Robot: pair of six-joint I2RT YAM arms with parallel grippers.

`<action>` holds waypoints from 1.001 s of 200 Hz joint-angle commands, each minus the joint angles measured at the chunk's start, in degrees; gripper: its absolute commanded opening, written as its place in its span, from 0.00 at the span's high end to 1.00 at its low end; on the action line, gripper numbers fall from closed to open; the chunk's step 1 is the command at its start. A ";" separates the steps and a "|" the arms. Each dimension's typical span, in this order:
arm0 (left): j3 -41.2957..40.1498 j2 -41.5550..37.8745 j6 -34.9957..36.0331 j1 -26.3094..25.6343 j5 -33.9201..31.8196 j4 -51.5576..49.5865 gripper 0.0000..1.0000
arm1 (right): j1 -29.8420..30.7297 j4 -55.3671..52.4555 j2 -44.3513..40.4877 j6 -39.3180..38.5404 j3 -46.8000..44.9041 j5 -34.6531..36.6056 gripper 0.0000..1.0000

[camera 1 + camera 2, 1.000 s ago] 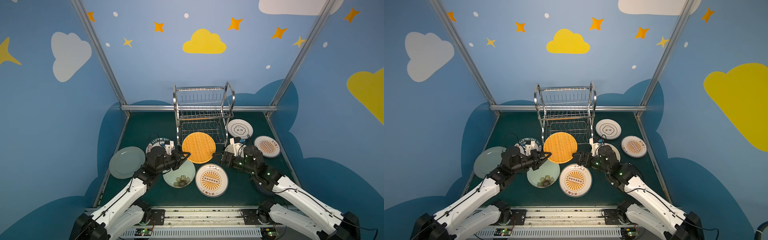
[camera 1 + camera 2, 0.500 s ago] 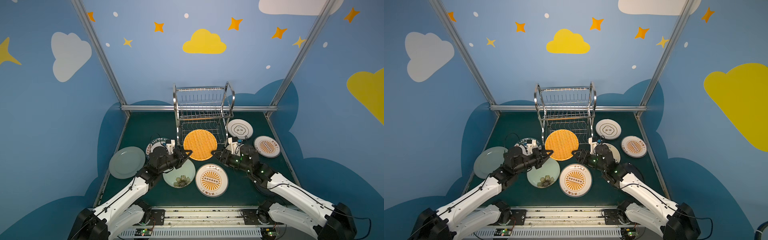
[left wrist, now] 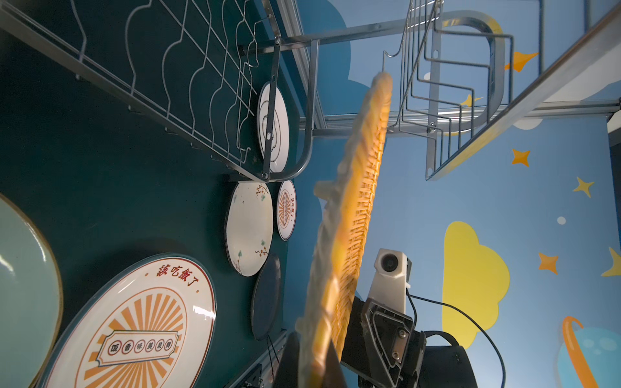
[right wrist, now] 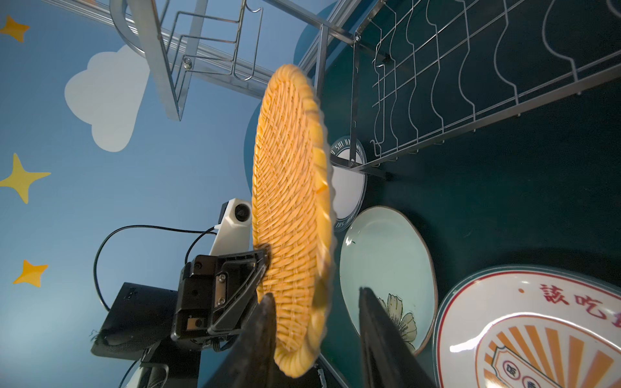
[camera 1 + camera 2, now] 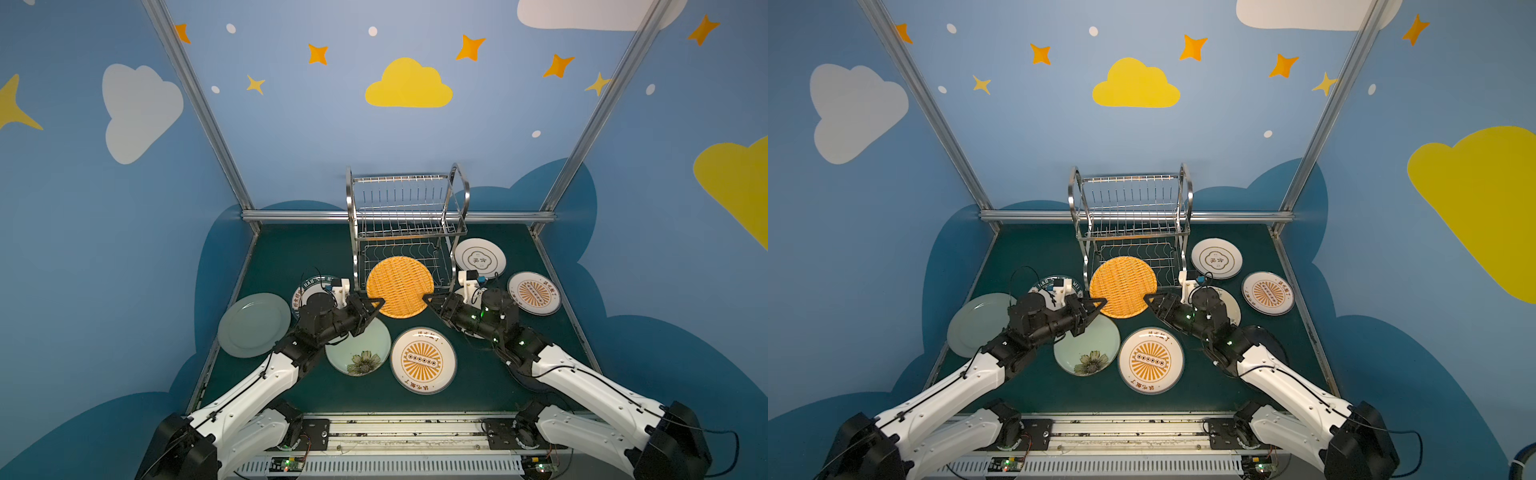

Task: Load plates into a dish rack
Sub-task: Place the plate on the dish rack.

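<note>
Woven orange plate (image 5: 400, 286) is off the table (image 5: 291, 249), stood near upright, face to me. It sits just in front of the dish rack (image 5: 350, 208) lower tier; the rack is at 12 o'clock of the table.

L gripper (image 5: 376, 301) is pinching the plate rim at approx 8 o'clock. L wrist view shows the rim running down between its pressed-together jaws.

R gripper (image 5: 428, 297) is at the rim's 4 o'clock. In R wrist view its fingers (image 4: 376, 336) straddle the rim, partly spread. One is close on the woven face, the other has a clear gap, so I read no R grip yet.

Risks, as I judge them:
- R jaws land one-sided, shove the rim and twist the plate in the L pinch. Weave is bumpy and prob. flexes, so a thin pinch may slip.
- If it slips, it drops on the flower plate (image 5: 359, 349) at 7 o'clock below it, or the sunburst plate (image 5: 423, 359) at 5 o'clock. Chips likely.
- Plate top edge overlaps the rack wires in both top views; can't tell if touching. Pushing fwd w/ this tilt could catch the upper tier's front rail and lever the plate out.
- Two arms on one disc: any mismatch in travel pulls it from one side.
</note>
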 commanded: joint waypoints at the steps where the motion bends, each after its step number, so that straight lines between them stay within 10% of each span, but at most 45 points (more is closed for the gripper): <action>1: 0.15 0.07 -0.16 -0.31 -0.22 4.65 0.97 | 0.42 1.88 1.51 1.19 0.93 -0.27 0.62; 188: -0.95 0.17 0.07 -0.61 -2.45 2.74 0.96 | 2.91 -2.69 0.67 5.52 2.85 6.31 1.00; 200: -1.04 0.18 0.25 -0.61 -2.62 2.46 0.82 | 3.18 -5.53 0.04 5.00 4.03 7.27 1.00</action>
